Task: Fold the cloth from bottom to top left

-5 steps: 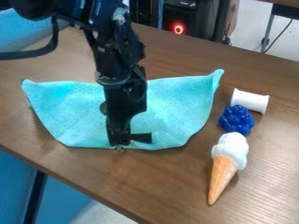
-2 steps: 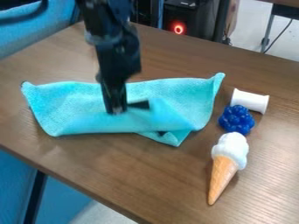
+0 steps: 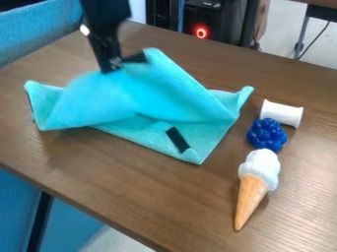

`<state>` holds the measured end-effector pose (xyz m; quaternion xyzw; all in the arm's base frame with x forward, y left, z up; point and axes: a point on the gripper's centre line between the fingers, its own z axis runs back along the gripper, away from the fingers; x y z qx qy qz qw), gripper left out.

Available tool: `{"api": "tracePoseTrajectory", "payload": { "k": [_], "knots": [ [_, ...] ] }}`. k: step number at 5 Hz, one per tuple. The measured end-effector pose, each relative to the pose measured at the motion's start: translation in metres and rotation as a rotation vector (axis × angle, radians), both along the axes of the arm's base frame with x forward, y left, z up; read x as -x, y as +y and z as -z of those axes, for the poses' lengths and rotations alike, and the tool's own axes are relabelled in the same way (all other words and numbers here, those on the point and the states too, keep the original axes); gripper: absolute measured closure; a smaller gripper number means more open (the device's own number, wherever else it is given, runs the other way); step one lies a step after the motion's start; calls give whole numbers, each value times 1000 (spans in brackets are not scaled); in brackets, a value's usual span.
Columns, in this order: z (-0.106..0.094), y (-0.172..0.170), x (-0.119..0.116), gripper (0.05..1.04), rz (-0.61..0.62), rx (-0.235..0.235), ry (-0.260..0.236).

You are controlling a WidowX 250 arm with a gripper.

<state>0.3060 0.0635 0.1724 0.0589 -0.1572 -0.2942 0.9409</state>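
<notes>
Our fingers [image 3: 123, 62] grip the cloth [image 3: 125, 101], a black strip [image 3: 178, 140] on it, near a spool [image 3: 282, 113], blue cluster [image 3: 266, 134] and ice-cream cone [image 3: 251, 192].

Placed above the near side of the brown wood-grain tabletop [image 3: 164, 192], and looking down at a slant, across it, toward the black computer tower [image 3: 223, 23] with the red glowing ring [image 3: 201, 32]. Near enough to show the turquoise cloth [image 3: 125, 101] large around the middle, yet far enough to include also parts of the tabletop's front and back edges. Turned sideways to the tabletop, giving both edges a slope down toward the right
</notes>
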Motion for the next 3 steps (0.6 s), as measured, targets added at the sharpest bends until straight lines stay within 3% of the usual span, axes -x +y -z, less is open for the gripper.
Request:
{"api": "tracePoseTrajectory", "payload": {
  "k": [1, 2, 3],
  "knots": [
    [-32, 38, -6, 1031, -128, 5, -111],
    [-79, 55, -19, 1031, -215, -2, -207],
    [-102, 78, -31, 1031, -337, -25, -167]
  ]
}}
